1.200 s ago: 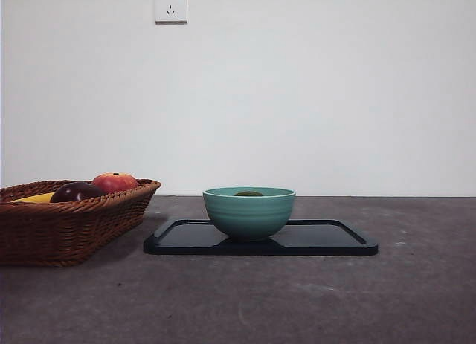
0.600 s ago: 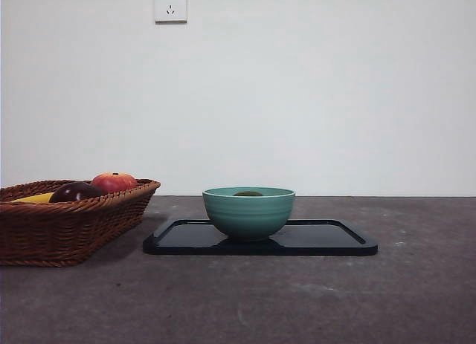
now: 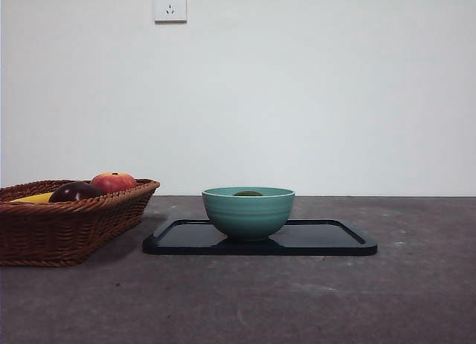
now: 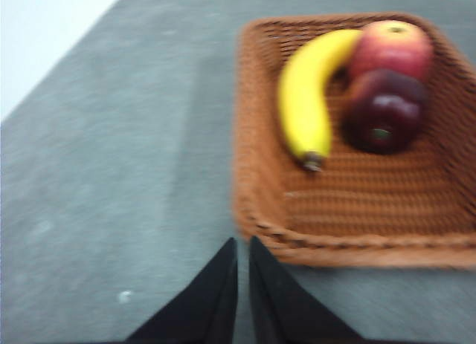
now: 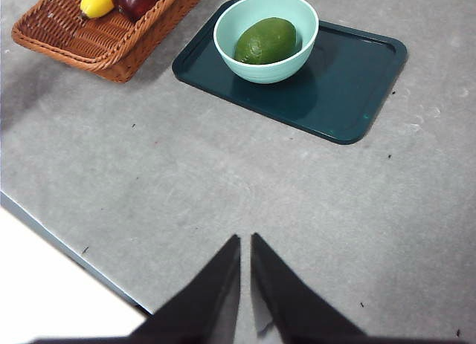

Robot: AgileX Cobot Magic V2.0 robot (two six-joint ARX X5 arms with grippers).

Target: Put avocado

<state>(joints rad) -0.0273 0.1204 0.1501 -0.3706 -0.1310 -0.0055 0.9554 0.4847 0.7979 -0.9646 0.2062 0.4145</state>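
Note:
The avocado [image 5: 266, 40], dull dark green, lies inside a teal bowl [image 5: 294, 62] that stands on a dark tray [image 5: 349, 76]. From the front only its top [image 3: 248, 193] peeks over the bowl's rim [image 3: 248, 212]. My right gripper [image 5: 245, 244] is shut, high above the table's near part, well away from the bowl. Over bare table just outside the wicker basket [image 4: 349, 232] hangs my left gripper [image 4: 242, 247], shut and holding nothing. Neither arm appears in the front view.
The wicker basket [image 3: 67, 225] at the left holds a banana [image 4: 305, 99], a red-orange apple [image 4: 390, 50] and a dark maroon fruit [image 4: 383, 114]. The tray [image 3: 327, 240] lies mid-table. The table edge [image 5: 67, 247] runs close to the right gripper.

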